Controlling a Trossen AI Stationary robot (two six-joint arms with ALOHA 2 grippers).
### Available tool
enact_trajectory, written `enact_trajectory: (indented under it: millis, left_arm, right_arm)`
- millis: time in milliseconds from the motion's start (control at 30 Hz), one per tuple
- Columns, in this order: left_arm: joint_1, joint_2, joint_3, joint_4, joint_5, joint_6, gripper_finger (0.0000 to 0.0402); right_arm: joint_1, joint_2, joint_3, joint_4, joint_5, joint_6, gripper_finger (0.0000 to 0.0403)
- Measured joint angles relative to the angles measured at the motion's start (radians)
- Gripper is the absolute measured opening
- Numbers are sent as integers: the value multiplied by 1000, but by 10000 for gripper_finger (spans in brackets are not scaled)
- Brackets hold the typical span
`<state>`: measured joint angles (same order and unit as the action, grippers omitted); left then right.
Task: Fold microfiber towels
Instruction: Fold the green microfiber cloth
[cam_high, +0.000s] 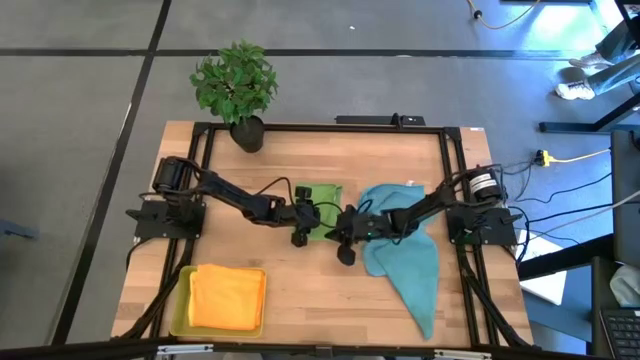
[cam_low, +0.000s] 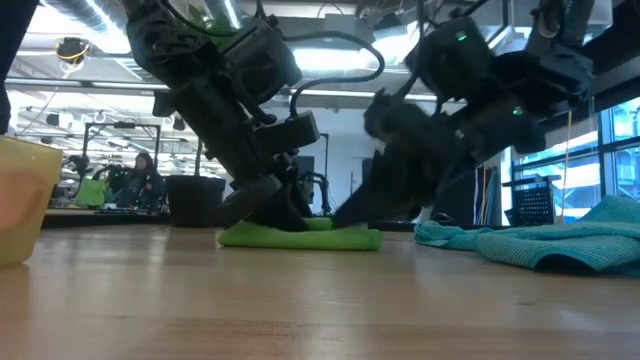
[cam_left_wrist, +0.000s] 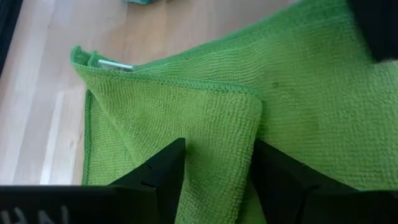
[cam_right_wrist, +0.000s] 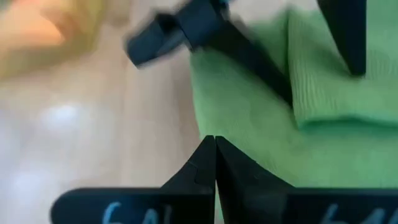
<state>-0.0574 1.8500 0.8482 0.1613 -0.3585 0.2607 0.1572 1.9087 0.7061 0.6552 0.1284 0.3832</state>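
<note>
A green microfiber towel (cam_high: 325, 198) lies partly folded on the wooden table's middle; in the low view it is a flat stack (cam_low: 300, 238). My left gripper (cam_high: 312, 216) is on its folded flap (cam_left_wrist: 217, 155). My right gripper (cam_right_wrist: 214, 152) is shut, its tips at the towel's edge (cam_right_wrist: 202, 118) beside the bare wood. A teal-blue towel (cam_high: 405, 255) lies crumpled at the right, one end trailing toward the near edge. A folded orange towel (cam_high: 228, 297) rests in a yellow tray (cam_high: 180, 310) at the near left. My left gripper has a folded-over flap of the green towel (cam_left_wrist: 217, 155) between its two fingers (cam_left_wrist: 165, 177), several layers thick, just behind the flap's hemmed corner (cam_left_wrist: 252, 96). It comes slanting down from the table's left. The towel lies on the table. My right gripper's shut tips stand at the green towel's edge; I cannot tell whether they touch it.
A potted plant (cam_high: 238, 85) stands at the table's far left corner. A black frame (cam_high: 450, 160) runs round the tabletop. Bare wood (cam_high: 320, 300) shows between the tray and the teal-blue towel.
</note>
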Motion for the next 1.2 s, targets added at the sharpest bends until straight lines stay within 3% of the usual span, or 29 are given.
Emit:
enact_trajectory:
  millis: [233, 367, 533, 767, 1000, 1200]
  left_arm:
    - [0, 10, -2, 24, -29, 6, 75]
    - [-1, -20, -2, 24, -121, -21, 10]
    - [-3, -69, -2, 15, -239, -23, 3]
    - [34, -99, -2, -153, -381, -105, 1]
    - [92, -91, -2, -245, -410, -196, 3]
    - [98, -121, -1, -228, -395, -87, 12]
  right_arm:
    - [-23, 31, 30, -82, 0, 63, 5]
    - [-29, 31, 33, -115, -1, 87, 5]
    - [-29, 31, 33, -119, -2, 87, 5]
    - [-29, 31, 31, -121, -18, 101, 5]
    - [-30, 32, 30, -119, -29, 106, 5]
    - [-30, 32, 30, -116, -32, 106, 5]
